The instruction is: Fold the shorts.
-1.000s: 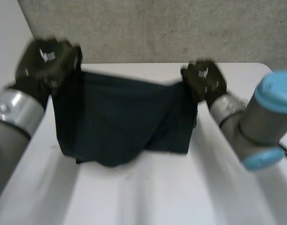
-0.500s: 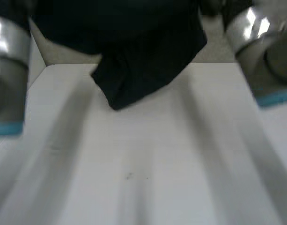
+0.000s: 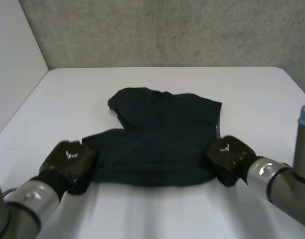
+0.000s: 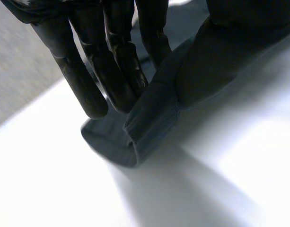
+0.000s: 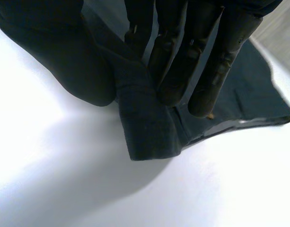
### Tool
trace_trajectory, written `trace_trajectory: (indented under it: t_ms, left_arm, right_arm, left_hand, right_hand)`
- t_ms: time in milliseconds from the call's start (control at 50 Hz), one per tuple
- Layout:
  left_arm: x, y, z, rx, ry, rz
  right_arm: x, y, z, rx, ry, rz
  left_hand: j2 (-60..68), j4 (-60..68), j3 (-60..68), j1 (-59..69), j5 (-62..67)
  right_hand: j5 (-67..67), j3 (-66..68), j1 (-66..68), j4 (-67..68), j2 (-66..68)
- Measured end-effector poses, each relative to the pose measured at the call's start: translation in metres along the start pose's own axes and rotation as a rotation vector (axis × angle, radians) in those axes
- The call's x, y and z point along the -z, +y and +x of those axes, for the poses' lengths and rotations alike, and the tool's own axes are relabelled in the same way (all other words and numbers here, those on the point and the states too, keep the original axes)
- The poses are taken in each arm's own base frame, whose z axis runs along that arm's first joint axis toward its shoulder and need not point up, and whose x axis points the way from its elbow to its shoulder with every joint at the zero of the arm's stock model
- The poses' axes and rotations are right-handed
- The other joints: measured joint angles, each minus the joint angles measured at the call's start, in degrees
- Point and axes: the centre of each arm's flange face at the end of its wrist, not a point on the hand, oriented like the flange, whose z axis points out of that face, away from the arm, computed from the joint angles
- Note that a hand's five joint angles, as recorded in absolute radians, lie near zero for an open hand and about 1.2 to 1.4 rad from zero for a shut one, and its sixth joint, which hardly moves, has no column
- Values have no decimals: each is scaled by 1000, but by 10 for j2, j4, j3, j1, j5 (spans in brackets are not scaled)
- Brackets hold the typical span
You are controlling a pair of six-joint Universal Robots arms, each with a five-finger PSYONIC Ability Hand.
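Left hand [image 3: 70, 162]: fingers [image 4: 118, 80] nearly straight, pressed against the thumb [image 4: 230, 52] with a doubled hem corner of the shorts [image 3: 162, 137] pinched between them. The corner sits low, at or just above the table [image 3: 157, 214].

Right hand [image 3: 229, 157]: same hold. Straight fingers [image 5: 178, 66] close on the thumb [image 5: 55, 61], with a folded corner of dark cloth caught between. A flatter layer of cloth spreads out beyond the fingertips.

The shorts lie mid-table, dark, spread wide between the two hands. Each hand holds one near corner, so the near edge runs from hand to hand. The far part is bunched and uneven, with a rounded lump at the far left and a squarer flap at the far right. More than one layer seems to be present, though I cannot tell how many.

Step, as I judge it: the cloth is being laid down and drawn taut by its near edge, either to finish a fold or to set up the next one. The next move likely calls for both hands to act together, either letting go cleanly or carrying the near edge over to the far one. The far wrinkles need smoothing either way.

The table is white and smooth. A rough grey wall [image 3: 167, 30] stands behind it, and a pale side panel [image 3: 13, 74] on the left.
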Motion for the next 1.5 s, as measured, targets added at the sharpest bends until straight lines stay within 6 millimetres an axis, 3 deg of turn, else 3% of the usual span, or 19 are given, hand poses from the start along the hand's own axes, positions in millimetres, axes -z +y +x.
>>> trace_trajectory:
  t_ms: [80,100,160,320,480,500,560,580,620,660,740,820,960,1020,1100,1180,1260,1360,1500]
  left_arm:
    - [23,4,5,-63,52,-94]
    - [32,6,8,-104,79,-127]
    - [46,9,15,-188,126,-161]
    - [55,6,28,-306,182,-122]
    - [14,-8,31,-307,125,-3]
    - [-7,-11,31,-302,92,26]
    - [-30,-15,29,-297,51,49]
    - [-50,-20,25,-291,7,71]
    - [-69,-28,21,-284,-44,99]
    - [-85,-38,15,-278,-93,136]
    - [-115,-80,-2,-269,-224,284]
    - [-125,-142,-24,-279,-383,527]
    - [-98,-240,-59,-292,-685,940]
    - [-78,-263,-67,-280,-765,1052]
    - [-64,-273,-70,-269,-794,1105]
    - [-66,-259,-64,-261,-745,1066]
    - [-80,-221,-51,-243,-645,950]
    - [-91,-157,-30,-208,-506,747]
    - [-79,-67,6,-200,-287,409]
  right_arm:
    - [19,4,-5,-2,-58,-95]
    - [38,9,-12,9,-120,-176]
    - [55,13,-19,40,-179,-237]
    - [71,13,-20,83,-204,-238]
    - [52,13,-4,74,-118,-158]
    - [40,16,2,65,-92,-147]
    - [26,18,10,58,-60,-143]
    - [15,18,19,56,-21,-137]
    - [4,13,30,60,31,-120]
    - [-6,4,42,73,98,-83]
    - [-24,-37,71,115,267,66]
    - [-28,-89,100,152,422,266]
    - [0,-185,143,175,655,687]
    - [16,-210,152,179,714,817]
    - [25,-223,155,181,742,889]
    - [28,-227,150,177,737,918]
    - [10,-205,138,161,678,843]
    - [-15,-167,116,138,584,713]
    - [-44,-79,59,83,342,413]
  left_hand:
    - [0,0,0,0,0]
    - [0,0,0,0,0]
    - [0,0,0,0,0]
    - [0,0,0,0,0]
    - [0,0,0,0,0]
    - [0,0,0,0,3]
    - [0,0,0,0,4]
    - [0,0,0,0,4]
    - [0,0,0,0,4]
    - [0,0,0,0,4]
    - [0,0,1,0,4]
    - [0,0,1,0,4]
    - [0,0,1,0,4]
    - [0,0,1,0,4]
    - [0,0,1,0,6]
    - [0,0,1,0,11]
    - [1,0,1,0,11]
    - [1,0,1,0,11]
    - [1,0,1,0,11]
  right_hand:
    - [0,0,0,0,0]
    - [0,0,0,0,0]
    - [0,0,0,0,0]
    - [0,0,0,0,0]
    - [0,0,0,0,0]
    - [0,0,0,0,0]
    - [0,0,0,0,0]
    - [0,0,0,0,0]
    - [0,0,0,0,0]
    - [0,0,0,0,0]
    - [0,0,0,0,0]
    - [0,0,0,0,0]
    - [0,0,0,0,0]
    - [0,0,0,0,0]
    - [0,0,0,0,0]
    - [0,0,0,0,0]
    - [0,0,0,0,0]
    - [0,0,0,0,0]
    - [0,0,0,0,0]
